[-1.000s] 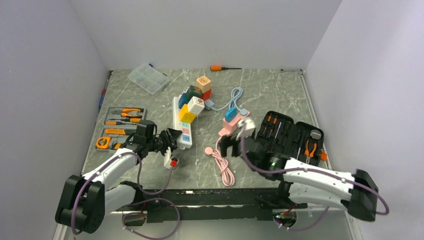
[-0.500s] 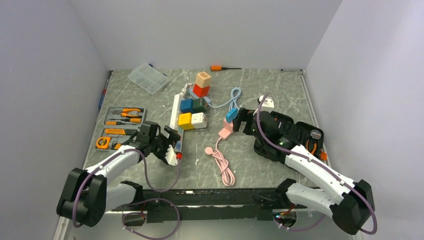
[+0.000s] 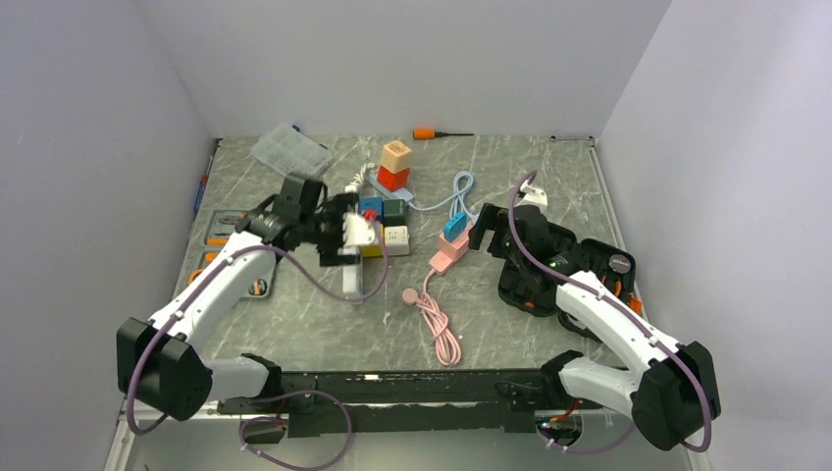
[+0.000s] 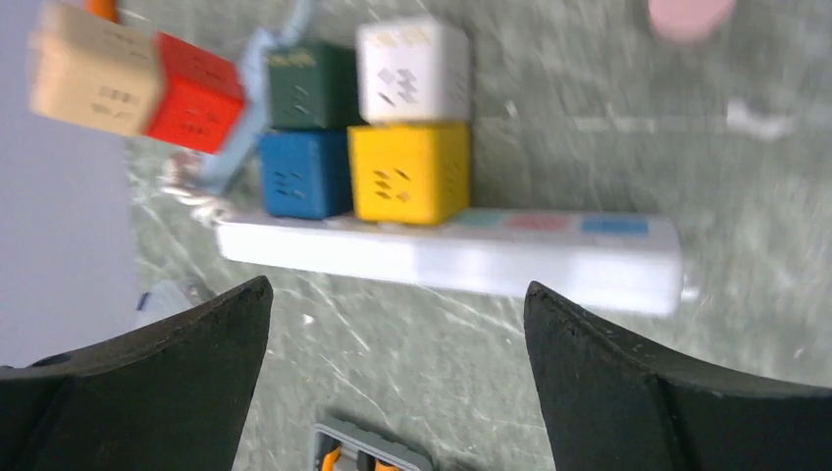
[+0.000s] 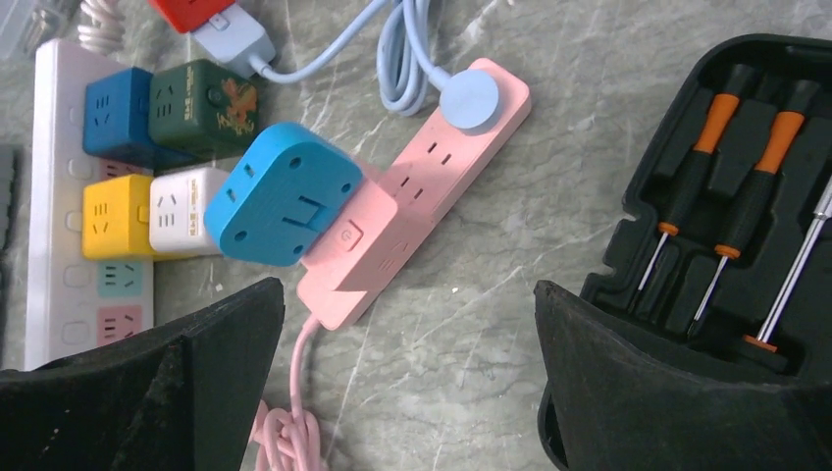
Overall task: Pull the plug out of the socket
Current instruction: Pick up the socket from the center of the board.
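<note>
A white power strip (image 3: 353, 280) (image 4: 451, 250) lies on the marble table with cube plugs seated in it: blue (image 4: 304, 172), yellow (image 4: 407, 172), green (image 4: 312, 86) and white (image 4: 410, 67). My left gripper (image 3: 343, 235) (image 4: 397, 289) hovers open just left of the yellow and blue cubes, with nothing between its fingers. A pink power strip (image 3: 446, 250) (image 5: 422, 196) carries a flat blue plug (image 3: 453, 226) (image 5: 285, 191) and a round pale-blue plug (image 5: 469, 101). My right gripper (image 3: 481, 228) (image 5: 409, 294) is open above the table, just right of the pink strip.
A red-and-beige cube pair (image 3: 394, 167) sits behind the white strip. An open black tool case (image 3: 579, 270) lies under the right arm. Grey tool trays (image 3: 221, 240), a clear box (image 3: 290, 153), an orange screwdriver (image 3: 432, 133) and a coiled pink cable (image 3: 437, 324) are around.
My left gripper opened, let go of the white strip's near end and moved back up to the cubes. The right gripper shifted a little back and to the right, beside the pink strip.
</note>
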### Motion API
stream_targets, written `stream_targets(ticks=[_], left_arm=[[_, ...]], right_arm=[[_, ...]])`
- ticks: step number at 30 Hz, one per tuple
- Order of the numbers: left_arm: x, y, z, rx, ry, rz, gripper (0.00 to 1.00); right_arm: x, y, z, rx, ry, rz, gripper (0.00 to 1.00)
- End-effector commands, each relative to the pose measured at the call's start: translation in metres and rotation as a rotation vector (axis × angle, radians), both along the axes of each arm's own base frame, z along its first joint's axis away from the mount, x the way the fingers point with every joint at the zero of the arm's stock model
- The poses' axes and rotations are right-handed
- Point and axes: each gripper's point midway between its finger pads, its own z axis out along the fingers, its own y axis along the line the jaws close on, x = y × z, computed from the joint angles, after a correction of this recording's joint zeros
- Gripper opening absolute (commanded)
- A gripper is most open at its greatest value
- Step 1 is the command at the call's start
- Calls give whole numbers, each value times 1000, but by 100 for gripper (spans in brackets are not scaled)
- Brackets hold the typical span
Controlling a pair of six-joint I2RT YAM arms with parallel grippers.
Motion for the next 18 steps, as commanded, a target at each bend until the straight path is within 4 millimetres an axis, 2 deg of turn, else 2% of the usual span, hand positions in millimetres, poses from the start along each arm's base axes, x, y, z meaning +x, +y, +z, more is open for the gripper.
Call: stream_targets(ticks=[1, 3, 6, 10, 14, 18], left_arm=[[-9, -32, 62, -138, 223, 223, 99], [-10, -43, 73, -140, 283, 250, 99], [-8, -60, 78, -164, 324, 296, 99], [6, -95, 94, -223, 312, 345, 100], [36, -137, 92, -261, 365, 422, 100], [69, -164, 72, -306, 387, 532, 99]], right_arm=[[16, -3, 33, 76, -66, -13, 100], [19, -10, 36, 87, -67, -31, 100], [19, -15, 36, 102, -59, -48, 100], [19, -24, 42, 143, -57, -69, 100], [21, -33, 45, 187, -52, -92, 100], [20, -35, 51, 212, -61, -94, 100]])
